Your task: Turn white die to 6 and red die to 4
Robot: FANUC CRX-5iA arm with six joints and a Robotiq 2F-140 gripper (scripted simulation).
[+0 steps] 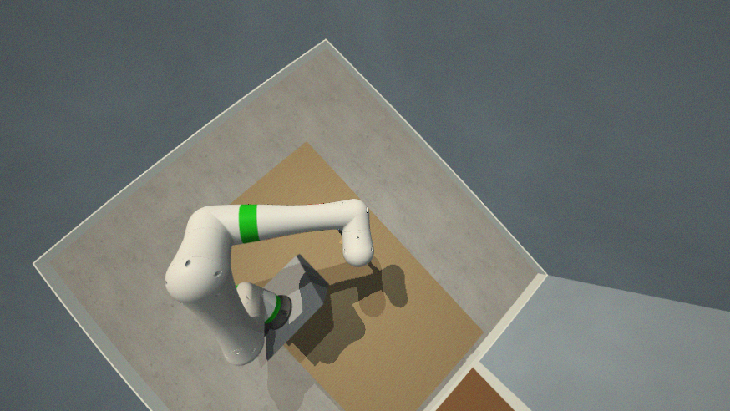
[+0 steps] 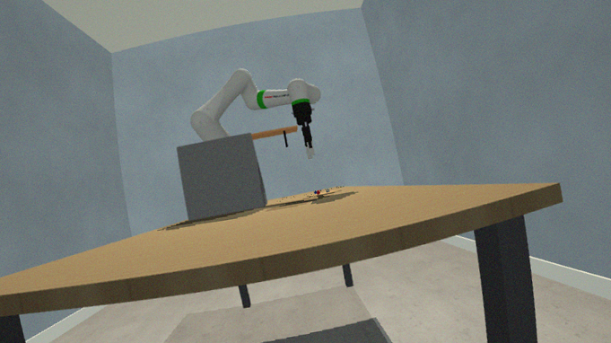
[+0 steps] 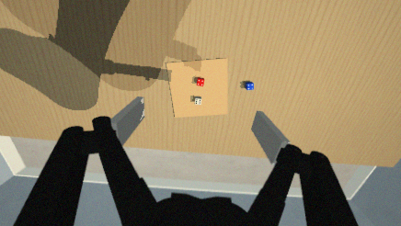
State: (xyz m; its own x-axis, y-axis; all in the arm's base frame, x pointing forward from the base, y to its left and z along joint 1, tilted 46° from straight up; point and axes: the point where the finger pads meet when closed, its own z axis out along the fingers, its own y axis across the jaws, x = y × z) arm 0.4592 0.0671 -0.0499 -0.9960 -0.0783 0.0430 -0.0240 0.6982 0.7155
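On the table, we count one small white cubic die (image 3: 198,100), one small red cubic die (image 3: 200,82), one small blue cubic die (image 3: 249,85) and one flat tan square mat (image 3: 213,98).

The thin tan mat (image 1: 341,241) (image 2: 332,192) (image 3: 213,98) lies flat near one edge of the tabletop (image 1: 423,337) (image 2: 252,239) (image 3: 322,46). On it, the white die (image 2: 327,190) (image 3: 198,100) sits nearer that edge than the red die (image 2: 318,192) (image 3: 200,82). The blue die (image 2: 315,192) (image 3: 249,85) rests off the mat, towards a tabletop corner. White's pips are too small to read.
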